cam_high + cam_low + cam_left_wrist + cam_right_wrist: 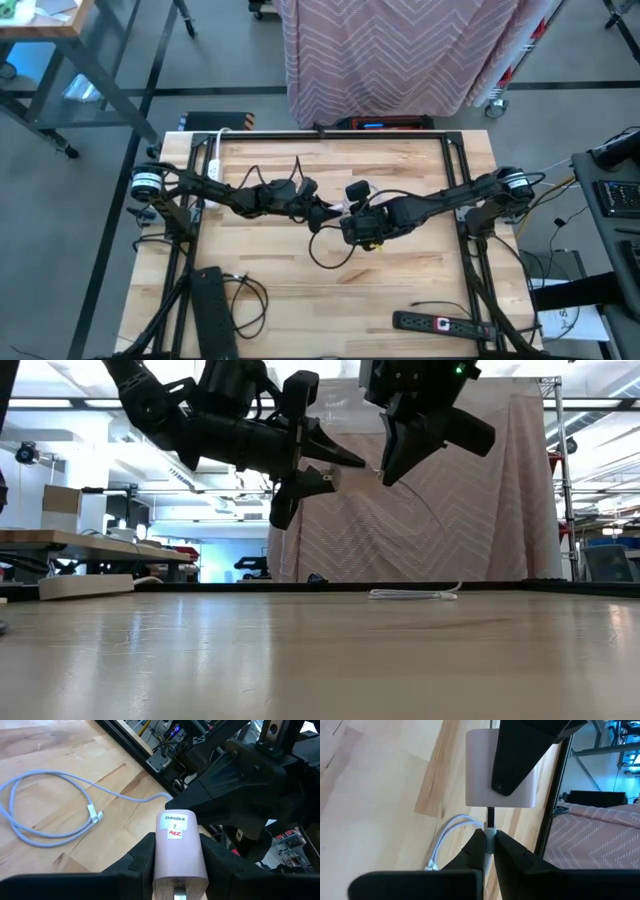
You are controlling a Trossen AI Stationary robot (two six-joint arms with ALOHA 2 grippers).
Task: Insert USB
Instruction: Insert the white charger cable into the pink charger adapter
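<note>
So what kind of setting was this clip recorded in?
Probably a robotics lab or workshop. A wooden table in a dark metal frame stands on a bare grey floor, a chevron-patterned curtain screens off the space behind it, and the low view shows workbenches and ceiling strip lights beyond.

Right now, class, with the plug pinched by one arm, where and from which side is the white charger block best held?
Grip the charger block across its two broad flat sides, at the body's middle, as the left gripper does. Come from the end opposite the port, so the face meeting the USB plug in the right gripper stays open.
</note>
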